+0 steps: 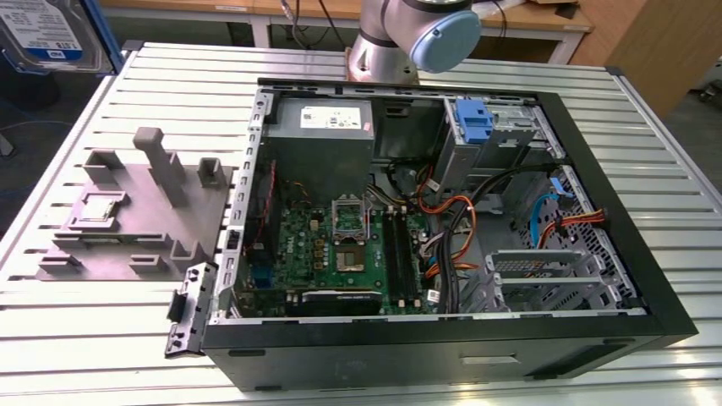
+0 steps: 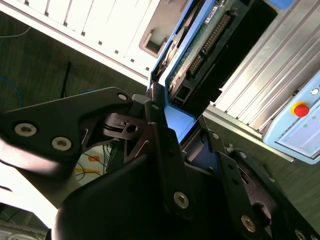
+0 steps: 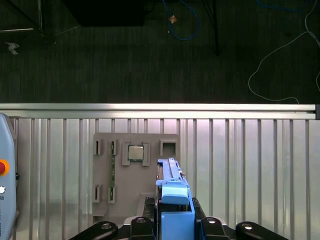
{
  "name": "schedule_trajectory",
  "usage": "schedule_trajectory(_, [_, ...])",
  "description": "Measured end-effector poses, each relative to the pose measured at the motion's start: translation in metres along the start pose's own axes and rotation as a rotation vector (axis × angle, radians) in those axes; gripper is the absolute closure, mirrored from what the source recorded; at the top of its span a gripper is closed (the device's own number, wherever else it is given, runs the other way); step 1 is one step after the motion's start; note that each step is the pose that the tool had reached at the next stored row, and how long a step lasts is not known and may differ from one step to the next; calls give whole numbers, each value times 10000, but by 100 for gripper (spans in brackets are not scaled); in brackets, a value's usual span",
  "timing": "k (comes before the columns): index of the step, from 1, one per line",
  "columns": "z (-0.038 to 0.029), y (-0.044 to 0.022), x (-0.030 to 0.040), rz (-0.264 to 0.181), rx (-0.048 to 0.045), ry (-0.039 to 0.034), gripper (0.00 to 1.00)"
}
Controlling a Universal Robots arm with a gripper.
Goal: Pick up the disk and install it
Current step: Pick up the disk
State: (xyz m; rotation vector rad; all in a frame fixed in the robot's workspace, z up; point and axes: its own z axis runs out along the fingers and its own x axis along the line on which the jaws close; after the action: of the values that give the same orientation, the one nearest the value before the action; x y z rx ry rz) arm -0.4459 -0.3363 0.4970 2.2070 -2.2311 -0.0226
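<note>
The disk (image 1: 46, 32) hangs high above the table's far corner on the exterior view's left, silver with a white-and-blue label and blue rails. In the second wrist view my gripper (image 2: 172, 127) is shut on it. Black fingers (image 2: 160, 145) clamp the blue rail, and the disk (image 2: 200, 45) shows its green circuit board and connector. In the first wrist view the disk (image 3: 173, 197) stands edge-on between the fingers of my gripper (image 3: 174, 225), above the grey fixture (image 3: 135, 172).
The open computer case (image 1: 660, 279) lies on the slatted table (image 1: 101, 355), with a motherboard (image 1: 338, 245), cables, a metal drive cage (image 1: 542, 275) and a tall blue bracket (image 1: 476, 118). The grey fixture (image 1: 135, 211) holds a small square chip (image 3: 135, 152). The arm's base (image 1: 395, 38) stands behind the case.
</note>
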Motion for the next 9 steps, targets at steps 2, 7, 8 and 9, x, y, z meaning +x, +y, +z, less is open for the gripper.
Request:
schedule_trajectory(2, [0,-3,0,0,1,0,64])
schedule_trajectory(7, [0,-15,0,0,0,0,64])
schedule_trajectory(8, [0,-18,0,0,0,0,64])
schedule_trajectory(9, [0,-20,0,0,0,0,64])
